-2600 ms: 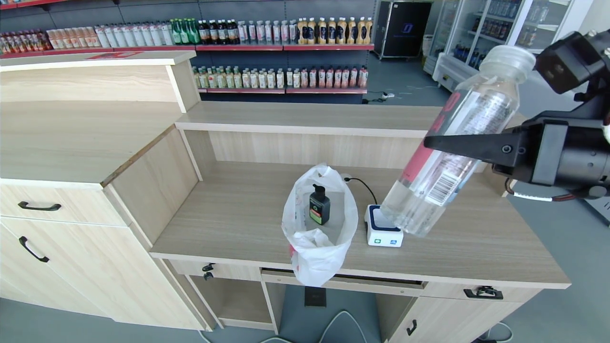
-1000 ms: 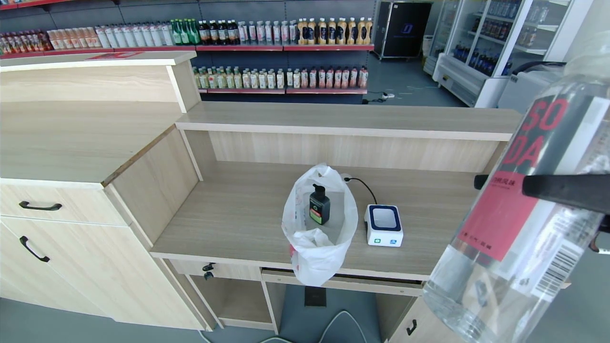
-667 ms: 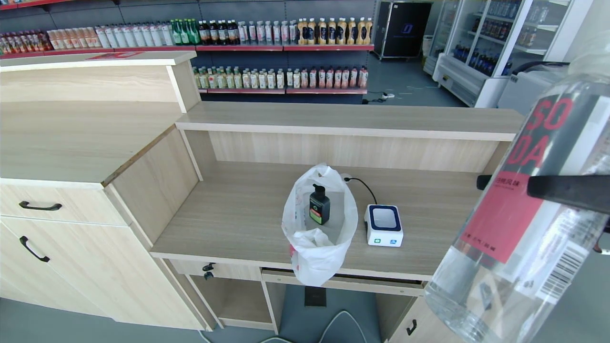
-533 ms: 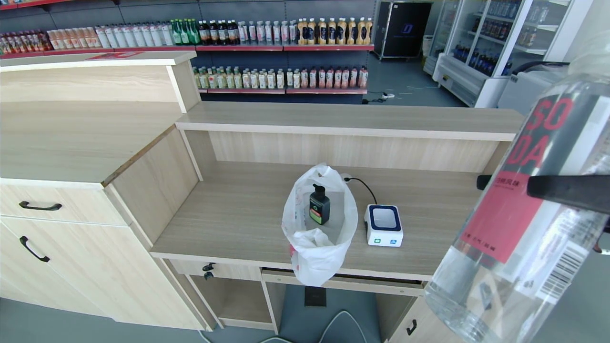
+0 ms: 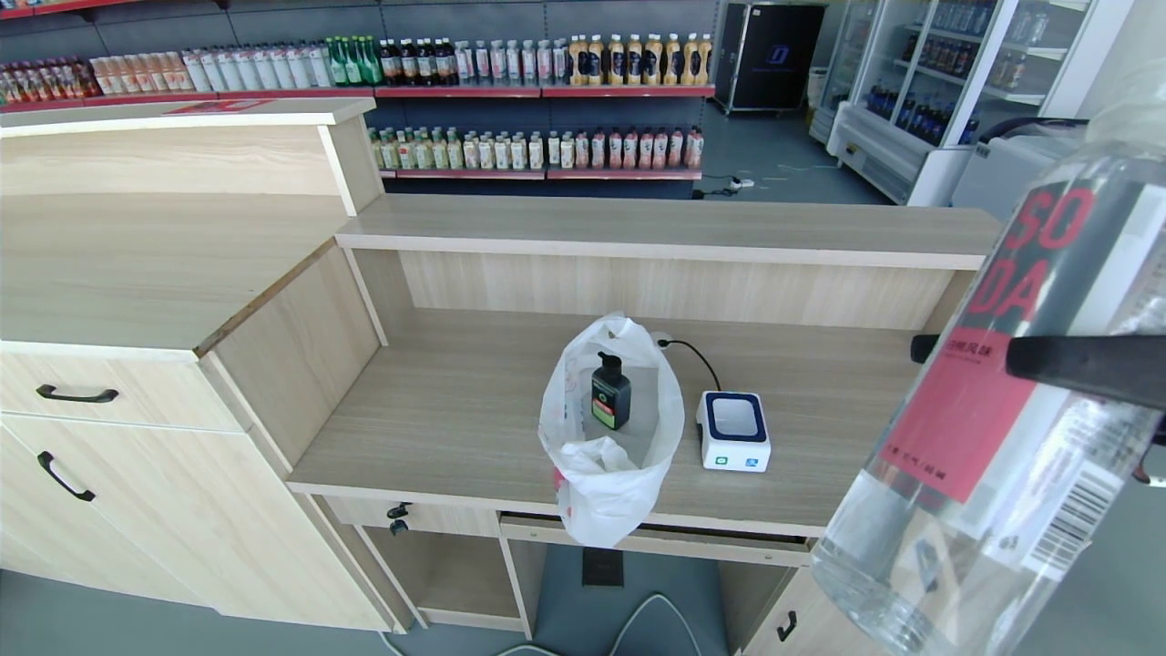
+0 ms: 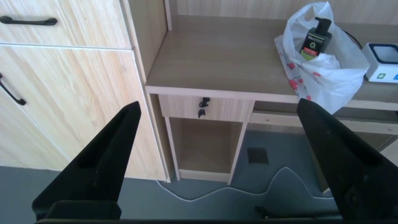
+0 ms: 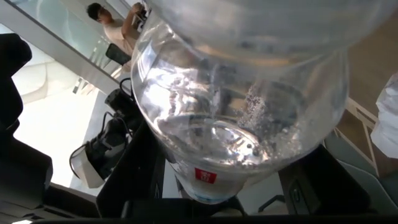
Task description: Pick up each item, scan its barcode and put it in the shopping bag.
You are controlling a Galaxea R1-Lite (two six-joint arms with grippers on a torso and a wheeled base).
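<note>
A clear soda bottle [image 5: 993, 428] with a red and white label hangs tilted close to the head camera at the far right, its barcode facing outward low on the label. My right gripper [image 5: 1048, 363] is shut on the soda bottle, one black finger crossing its middle. The bottle's shoulder [image 7: 249, 118] looms in the right wrist view. A white shopping bag [image 5: 608, 437] stands open at the desk's front edge, with a black pump bottle [image 5: 609, 394] upright inside. A white barcode scanner [image 5: 733, 430] sits just right of the bag. My left gripper [image 6: 217, 168] hangs open, low, off the desk's left front corner.
The bag [image 6: 320, 53] overhangs the wooden desk [image 5: 455, 410]. A raised ledge [image 5: 656, 228] runs behind it and a taller counter [image 5: 137, 273] with drawers stands to the left. A black cable [image 5: 697, 355] leads from the scanner. Drink shelves line the back wall.
The right gripper carried the soda bottle from over the scanner to the right and nearer the head camera. Over the last second it has barely moved.
</note>
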